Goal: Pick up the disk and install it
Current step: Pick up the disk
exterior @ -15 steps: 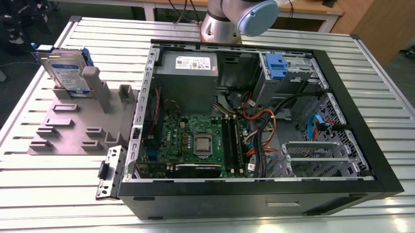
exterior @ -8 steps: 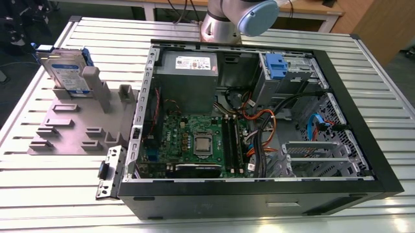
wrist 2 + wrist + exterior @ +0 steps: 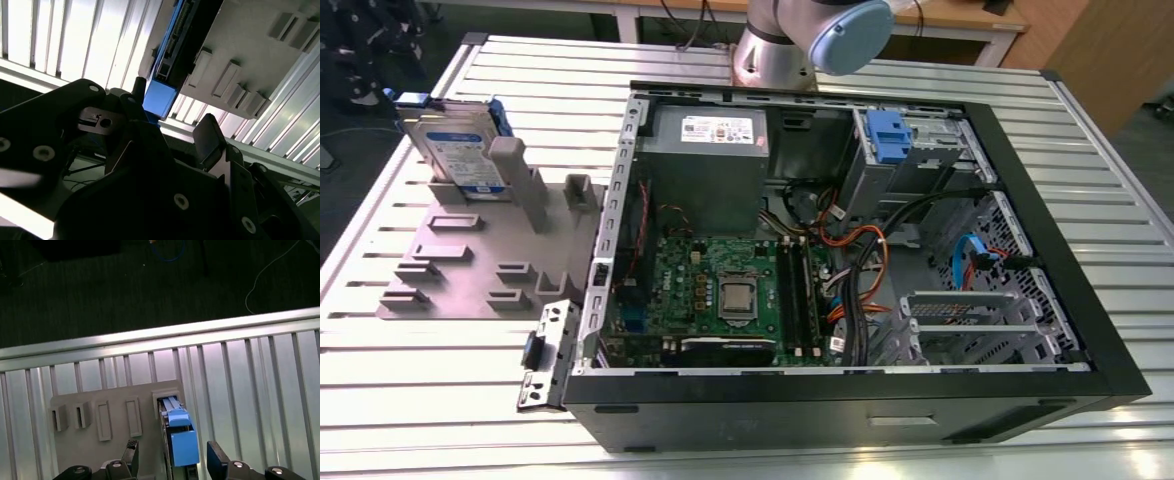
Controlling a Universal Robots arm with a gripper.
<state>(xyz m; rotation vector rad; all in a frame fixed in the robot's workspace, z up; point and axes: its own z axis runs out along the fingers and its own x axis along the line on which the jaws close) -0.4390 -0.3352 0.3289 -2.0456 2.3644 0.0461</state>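
The disk (image 3: 460, 150) stands upright on edge in a slot of the grey holder plate (image 3: 467, 250), at the exterior view's left, beside the open computer case (image 3: 1067, 300). Its silver face carries a white-and-blue label, and blue rails run along its edges. In the first wrist view the disk's blue rail (image 3: 180, 440) points up between the two dark fingertips (image 3: 131, 452) of my gripper (image 3: 173, 456). The gripper is open and hovers above the disk without touching it. In the second wrist view the blue end of the disk (image 3: 160, 97) lies just beyond my gripper (image 3: 175, 117).
The case lies on its side on a ribbed metal table (image 3: 520, 70). Inside are a grey power supply (image 3: 707, 150), a green circuit board (image 3: 720, 290), loose cables (image 3: 854, 250) and a drive bay with a blue part (image 3: 890, 135). The arm's base (image 3: 787, 40) stands behind the case.
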